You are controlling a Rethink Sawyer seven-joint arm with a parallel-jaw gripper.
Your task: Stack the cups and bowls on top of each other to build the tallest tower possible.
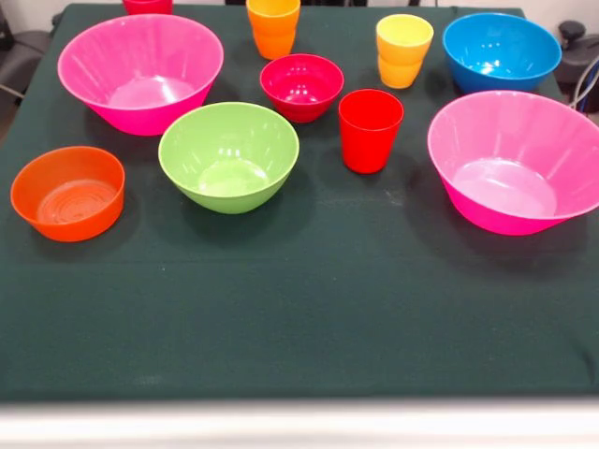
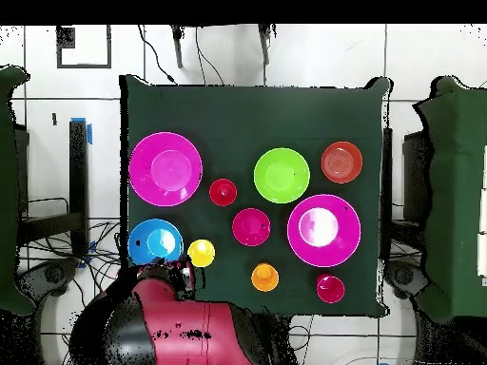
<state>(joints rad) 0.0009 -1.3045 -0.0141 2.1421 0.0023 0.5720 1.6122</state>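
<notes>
All vessels stand apart and upright on the dark green cloth; nothing is stacked, so no tower shows. The lime-green bowl (image 1: 229,154) (image 2: 282,175) is near the middle, with the small orange bowl (image 1: 67,192) (image 2: 341,162) beside it. The two hot-pink bowls (image 1: 140,70) (image 1: 515,168), the crimson bowl (image 1: 301,86) and the blue bowl (image 1: 501,49) stand around them. The red cup (image 1: 370,129), orange cup (image 1: 273,26) and yellow cup (image 1: 403,49) (image 2: 201,253) are upright. My gripper (image 2: 181,274) shows only in the overhead view, drawn back at the table edge by the blue bowl (image 2: 155,241).
Another crimson cup (image 1: 147,5) (image 2: 330,287) stands at the table's robot-side edge. The red arm (image 2: 181,333) lies folded off the table by its base. Bare cloth (image 1: 299,318) stretches along the side away from the robot. Cables and dark furniture surround the table.
</notes>
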